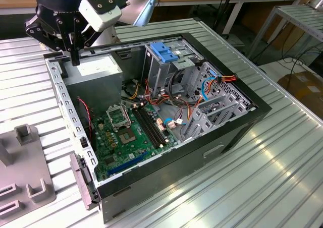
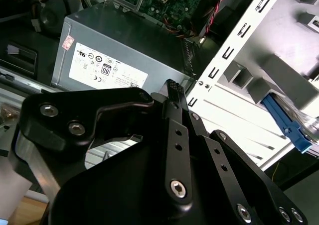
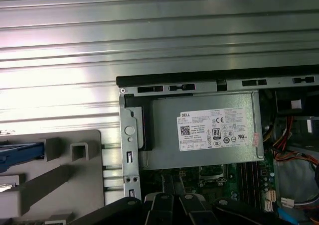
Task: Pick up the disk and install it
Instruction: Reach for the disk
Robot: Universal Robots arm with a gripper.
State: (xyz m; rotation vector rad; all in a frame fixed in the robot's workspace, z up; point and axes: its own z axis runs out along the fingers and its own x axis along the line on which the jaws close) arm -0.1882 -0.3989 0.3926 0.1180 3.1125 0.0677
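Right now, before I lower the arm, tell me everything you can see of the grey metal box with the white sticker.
The grey metal box is a rectangular block of dull sheet metal, lying flat in a corner of the computer case, against its perforated wall on the exterior view's left. A white printed sticker covers much of its upward face; a small pink sticker sits at one corner. The green motherboard lies beside it. The gripper hangs over its outer edge; contact cannot be told.
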